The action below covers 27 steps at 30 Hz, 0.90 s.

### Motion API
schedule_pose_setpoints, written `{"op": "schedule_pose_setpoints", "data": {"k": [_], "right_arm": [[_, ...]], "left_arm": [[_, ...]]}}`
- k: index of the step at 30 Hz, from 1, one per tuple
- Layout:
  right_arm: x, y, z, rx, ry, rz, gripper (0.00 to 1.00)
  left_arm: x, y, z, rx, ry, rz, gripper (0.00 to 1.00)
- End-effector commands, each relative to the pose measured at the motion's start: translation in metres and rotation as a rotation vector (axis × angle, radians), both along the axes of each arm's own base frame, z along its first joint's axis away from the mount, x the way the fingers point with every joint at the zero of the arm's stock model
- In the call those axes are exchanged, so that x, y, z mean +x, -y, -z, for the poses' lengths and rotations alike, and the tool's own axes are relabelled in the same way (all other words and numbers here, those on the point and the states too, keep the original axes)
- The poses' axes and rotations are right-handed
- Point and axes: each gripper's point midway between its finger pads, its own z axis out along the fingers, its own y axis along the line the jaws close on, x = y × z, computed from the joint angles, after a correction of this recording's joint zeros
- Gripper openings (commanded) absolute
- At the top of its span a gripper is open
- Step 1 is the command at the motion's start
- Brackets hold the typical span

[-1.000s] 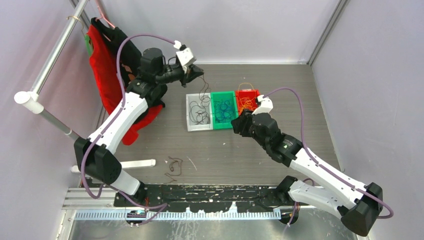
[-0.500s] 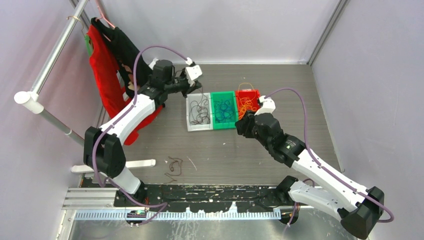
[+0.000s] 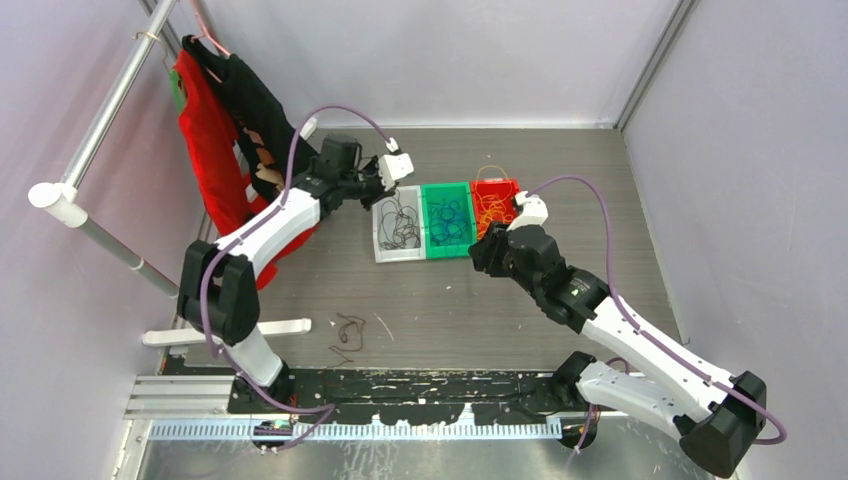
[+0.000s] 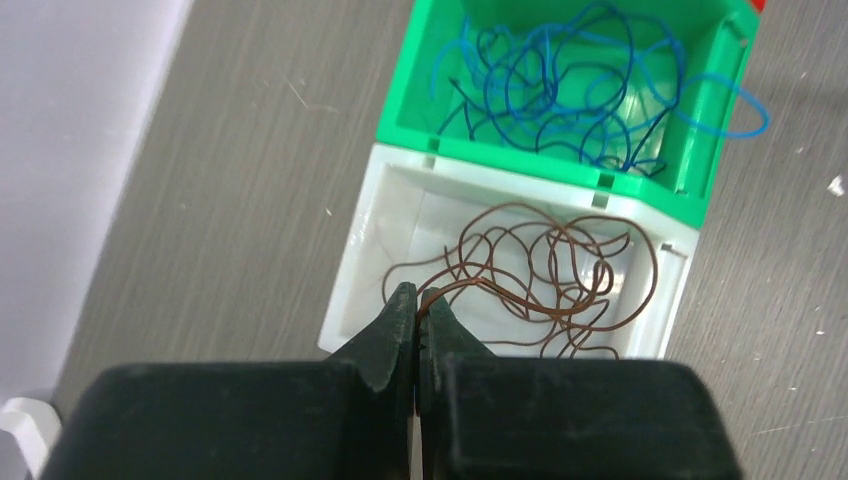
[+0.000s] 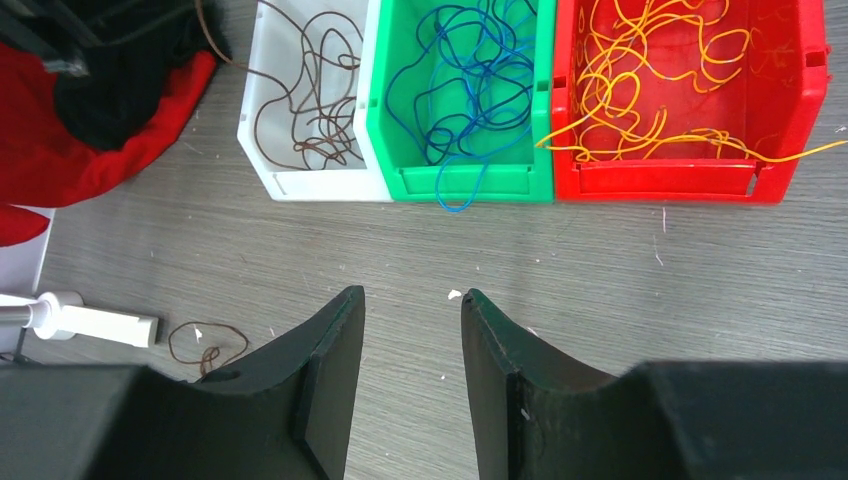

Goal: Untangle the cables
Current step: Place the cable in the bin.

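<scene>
A brown cable is pinched in the closed left gripper, which has been lowered in the last second to the white bin where the brown strands lie. The right gripper is held parted, empty; one loose strand is left on the table.

Pale lilac walls enclose a grey wood-grain tabletop.

White bin, green bin, red bin abreast; red garment on rail
</scene>
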Motion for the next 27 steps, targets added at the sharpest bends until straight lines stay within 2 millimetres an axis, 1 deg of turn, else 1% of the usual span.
{"op": "schedule_pose_setpoints", "data": {"k": [1, 5, 9, 11, 12, 13, 15, 16, 17, 20, 23, 25, 27], "right_arm": [[0.006, -0.003, -0.021, 0.037, 0.052, -0.009, 0.46], [0.006, -0.004, -0.020, 0.048, 0.052, -0.015, 0.46], [0.005, -0.003, -0.016, 0.052, 0.046, -0.015, 0.45], [0.004, -0.001, -0.014, 0.052, 0.043, -0.012, 0.45], [0.004, 0.000, -0.013, 0.053, 0.043, -0.009, 0.45], [0.004, 0.001, -0.012, 0.054, 0.040, -0.006, 0.45], [0.003, 0.002, -0.011, 0.057, 0.036, -0.004, 0.45], [0.003, 0.002, -0.012, 0.061, 0.037, -0.004, 0.45], [0.003, 0.002, -0.014, 0.064, 0.039, -0.006, 0.45], [0.004, 0.000, -0.019, 0.073, 0.043, -0.013, 0.45], [0.005, -0.003, -0.023, 0.076, 0.042, -0.024, 0.45], [0.005, -0.006, -0.027, 0.080, 0.041, -0.034, 0.45], [0.004, -0.008, -0.030, 0.085, 0.037, -0.045, 0.45]], "left_arm": [[0.012, -0.005, 0.017, 0.105, 0.038, 0.012, 0.00], [0.021, -0.005, 0.033, 0.143, 0.031, 0.007, 0.00], [0.026, 0.002, 0.049, 0.187, 0.019, 0.020, 0.00], [0.026, 0.007, 0.054, 0.197, 0.005, 0.030, 0.02], [0.026, 0.009, 0.057, 0.199, -0.002, 0.037, 0.06], [0.025, 0.011, 0.059, 0.201, -0.012, 0.047, 0.19], [0.020, 0.013, 0.060, 0.210, -0.049, 0.081, 0.58], [0.015, 0.013, 0.061, 0.220, -0.080, 0.101, 0.67], [0.011, 0.013, 0.060, 0.226, -0.102, 0.112, 0.71], [0.002, 0.007, 0.050, 0.242, -0.149, 0.133, 0.73], [-0.003, -0.002, 0.033, 0.262, -0.177, 0.150, 0.73], [-0.014, -0.012, 0.023, 0.296, -0.213, 0.192, 0.73], [-0.017, -0.022, 0.010, 0.322, -0.217, 0.204, 0.73]]}}
